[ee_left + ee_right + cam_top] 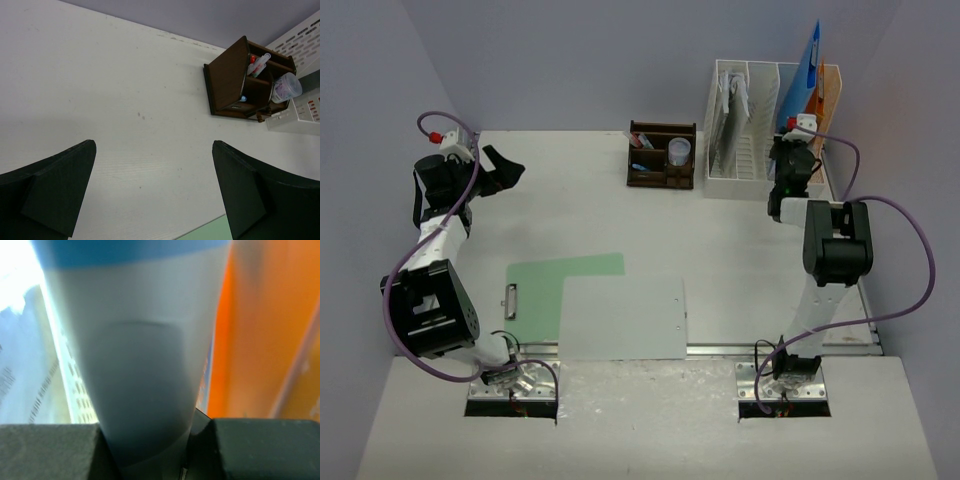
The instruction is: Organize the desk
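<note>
The desk [580,210] is a wide white tabletop with a metal rail along its near edge. My left gripper [505,168] hovers over the desk's far left corner, open with nothing between its fingers; in the left wrist view the gripper [154,145] shows mostly bare desk [100,75] below. My right gripper [790,150] is at the right end of the white file rack [750,130], shut on a blue folder [810,70] standing upright. In the right wrist view the folder [135,340] fills the gap of the gripper [152,440], with an orange folder [250,340] behind it.
A dark brown pen organizer [662,155] with pens and a clear cup stands at the back middle, also seen as the organizer [245,80]. A green sheet [565,275] and a clipboard with white paper [620,318] lie near the front edge. Papers fill the rack's left slots.
</note>
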{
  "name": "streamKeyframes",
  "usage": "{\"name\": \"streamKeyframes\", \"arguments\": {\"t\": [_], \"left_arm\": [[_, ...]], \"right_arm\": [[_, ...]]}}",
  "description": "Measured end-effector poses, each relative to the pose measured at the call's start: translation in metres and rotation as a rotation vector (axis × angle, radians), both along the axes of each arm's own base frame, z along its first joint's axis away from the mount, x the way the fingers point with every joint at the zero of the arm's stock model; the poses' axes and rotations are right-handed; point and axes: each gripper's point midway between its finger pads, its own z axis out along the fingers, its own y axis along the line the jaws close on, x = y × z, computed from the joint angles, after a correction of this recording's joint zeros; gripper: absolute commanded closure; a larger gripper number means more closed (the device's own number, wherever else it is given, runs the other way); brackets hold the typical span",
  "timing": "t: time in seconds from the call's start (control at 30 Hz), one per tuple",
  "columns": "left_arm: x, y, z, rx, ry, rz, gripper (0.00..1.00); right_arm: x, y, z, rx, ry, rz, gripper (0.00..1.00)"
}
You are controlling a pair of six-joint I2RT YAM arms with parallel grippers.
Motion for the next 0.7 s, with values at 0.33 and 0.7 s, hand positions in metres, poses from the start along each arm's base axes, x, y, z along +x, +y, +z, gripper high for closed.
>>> {"name": "streamKeyframes", "arguments": {"t": [0.33,0.7], "left_arm": [[0.0,0.0,-0.001,-0.001,0.003,0.0,0.0],[-0.001,0.0,-0.004,-0.004,0.016,0.0,0.0]], "right_arm": [[-0.01,-0.012,-0.038,0.021,0.11,-0.025,1.0],[0.002,-0.013,-0.043,0.144,0.181,-0.04,1.0]]}}
